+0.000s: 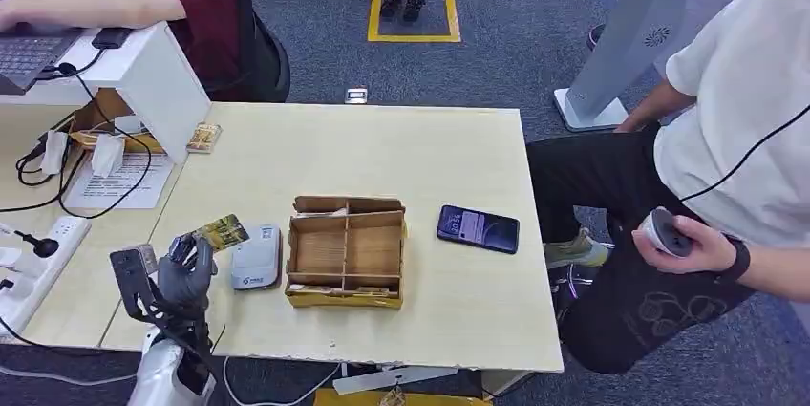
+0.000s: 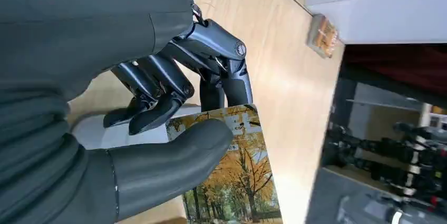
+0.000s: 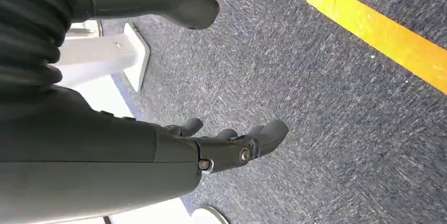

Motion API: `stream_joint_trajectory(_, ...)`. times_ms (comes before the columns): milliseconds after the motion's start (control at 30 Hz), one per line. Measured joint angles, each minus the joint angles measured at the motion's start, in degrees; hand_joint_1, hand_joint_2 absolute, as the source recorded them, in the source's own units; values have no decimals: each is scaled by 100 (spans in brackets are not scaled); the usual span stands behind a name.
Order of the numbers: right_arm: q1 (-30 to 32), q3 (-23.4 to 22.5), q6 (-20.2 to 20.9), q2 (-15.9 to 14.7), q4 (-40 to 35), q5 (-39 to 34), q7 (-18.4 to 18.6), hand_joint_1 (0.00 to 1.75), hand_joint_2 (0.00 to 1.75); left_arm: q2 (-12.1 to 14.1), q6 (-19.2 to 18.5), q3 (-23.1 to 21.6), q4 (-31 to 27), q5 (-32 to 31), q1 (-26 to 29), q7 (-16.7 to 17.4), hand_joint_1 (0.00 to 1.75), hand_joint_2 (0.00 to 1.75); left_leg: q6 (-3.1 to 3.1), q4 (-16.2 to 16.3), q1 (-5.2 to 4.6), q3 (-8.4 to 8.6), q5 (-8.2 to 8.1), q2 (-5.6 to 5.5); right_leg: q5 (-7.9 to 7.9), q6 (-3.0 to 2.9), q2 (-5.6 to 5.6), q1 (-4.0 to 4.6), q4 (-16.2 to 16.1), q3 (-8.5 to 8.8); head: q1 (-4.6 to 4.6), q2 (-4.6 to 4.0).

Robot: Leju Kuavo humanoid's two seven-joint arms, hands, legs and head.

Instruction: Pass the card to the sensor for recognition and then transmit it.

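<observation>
Card sits pinched between thumb and fingers of the left hand, raised over the counter's near-left, just left of the sensor. Right hand hangs above carpet, fingers loosely spread, holding nothing.

The head view looks forward and down from high over the near edge of the table, taking in its whole top. The left wrist view sits close behind the left hand, sharing the card and the tabletop. The right wrist view faces the carpet floor, close behind the right hand.
</observation>
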Motion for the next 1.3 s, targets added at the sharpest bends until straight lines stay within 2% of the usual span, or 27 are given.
stream_joint_trajectory(133, -1, -33, 2, 0, 0, 28, -4, 0, 175, -33, 35, 0, -299, 316, 59, -330, 175, 175, 0, 0, 0, -1, 0, -1, 0, 0, -1, -1, 0, 0, 2, 0)
stream_joint_trajectory(333, -3, -54, 6, 0, 0, 78, -7, 0, 175, -83, 239, 4, -555, 298, 57, -483, 175, 175, 0, 0, -1, -1, 0, -1, 0, 0, -1, -1, 0, 1, 0, 0)
stream_joint_trajectory(400, -3, -55, 13, 0, 0, 116, -11, 0, 175, -107, 578, 15, -603, 84, 43, -726, 175, 175, 0, 1, -1, -1, 0, 0, 0, 0, 0, -1, 0, 0, 0, 0)
stream_joint_trajectory(500, -14, -52, 94, 0, 0, 216, -20, 0, 175, -129, 1394, 26, -616, -671, -85, -1122, 175, 175, 0, 1, 0, -1, 0, -2, 0, 0, -2, 0, 0, -1, 2, 0)
stream_joint_trajectory(567, -30, -48, 140, 0, 0, 308, -66, 0, 175, -109, 2190, 26, -590, -1613, -242, -1421, 175, 175, -2, 1, 0, -1, 2, -2, 1, 0, -2, 0, 0, -1, 2, 0)
stream_joint_trajectory(633, -56, -37, 199, 0, 0, 385, -96, 0, 175, -64, 2827, 26, -516, -2432, -426, -1598, 175, 175, -3, 1, 0, 0, 3, -2, 2, -2, -2, 0, 1, 0, 0, 0)
stream_joint_trajectory(700, -76, -11, 216, 0, 0, 476, -120, 0, 175, -20, 3287, 41, -372, -3536, -602, -1728, 175, 175, -7, 1, 0, 0, 6, -2, 4, -4, -1, 0, 1, 0, 0, 0)
stream_joint_trajectory(767, -96, 6, 247, 0, 0, 548, -142, 0, 175, -22, 3390, 266, -234, -4852, -817, -1921, 175, 175, -4, 1, 0, -1, 9, -5, 4, -3, -4, 0, 1, 1, 2, 0)
stream_joint_trajectory(900, -114, 79, 293, -2, 0, 643, -184, 0, 175, -92, 3410, 807, -100, -6183, -1163, -1989, 175, 175, -4, 1, 0, -1, 9, 1, 10, -3, 4, 0, 1, -1, 2, 0)
stream_joint_trajectory(1000, -114, 111, 286, 0, 0, 662, -190, 0, 175, -138, 3421, 1095, -54, -6322, -1308, -1989, 175, 175, -4, 1, -1, 0, 9, 3, 11, -3, 5, 0, 1, -3, 0, 0)
stream_joint_trajectory(1133, -128, 127, 284, -2, 0, 669, -190, 0, 175, -166, 3423, 1253, -17, -6418, -1389, -1989, 175, 175, -5, 1, 0, -1, 9, 2, 11, -3, 4, 0, 1, -4, 0, 0)
stream_joint_trajectory(1300, -136, 136, 286, 0, 0, 726, -177, 0, 175, -227, 3423, 1685, 201, -7016, -1717, -1989, 175, 175, -3, 1, 0, -2, 11, 2, 13, -4, 4, 0, 1, -4, 2, 0)
